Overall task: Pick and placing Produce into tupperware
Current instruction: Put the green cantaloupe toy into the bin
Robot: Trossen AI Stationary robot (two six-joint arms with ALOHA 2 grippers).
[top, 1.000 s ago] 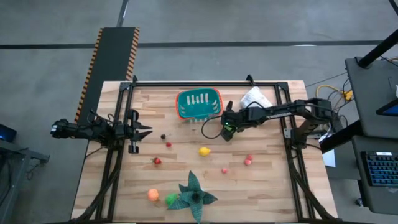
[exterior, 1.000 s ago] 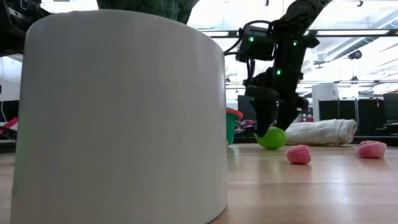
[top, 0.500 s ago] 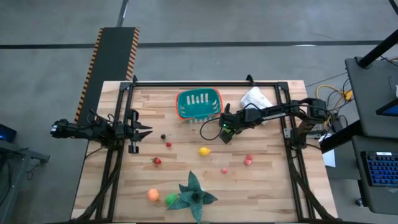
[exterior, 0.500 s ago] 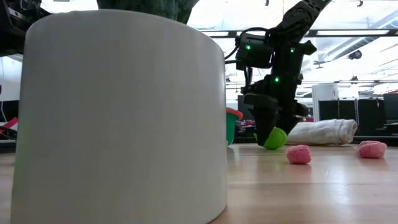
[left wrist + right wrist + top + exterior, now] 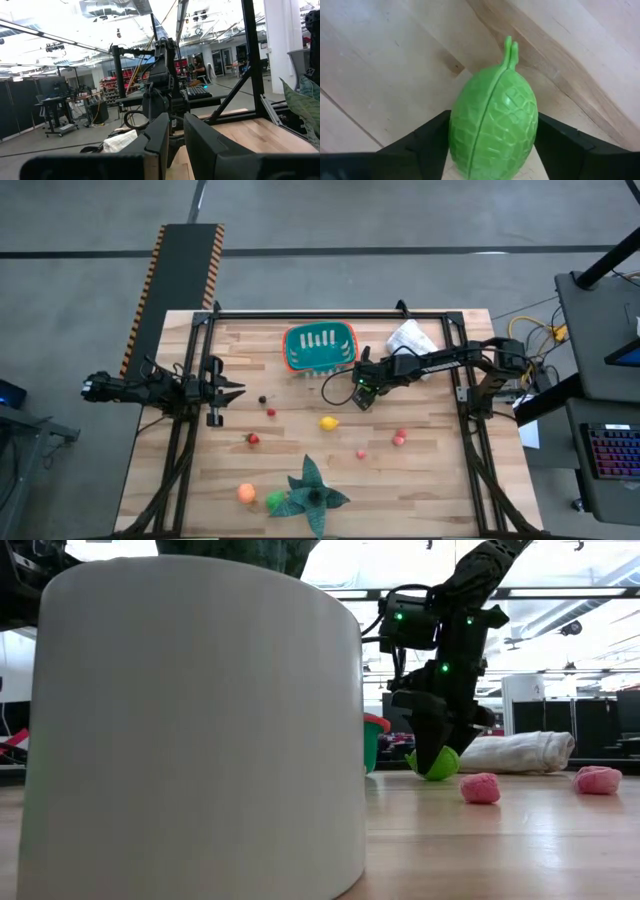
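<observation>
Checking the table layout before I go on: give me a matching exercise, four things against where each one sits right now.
Things:
1. green produce
2. tupperware
3. left gripper
4. yellow produce

Places:
A. at the table's left edge, away from the produce
B. between the right gripper's fingers
C. on bare wood, in front of the right gripper
D. near the table's far edge, beside the right gripper

Pairs: 1-B, 2-D, 3-A, 4-C
</observation>
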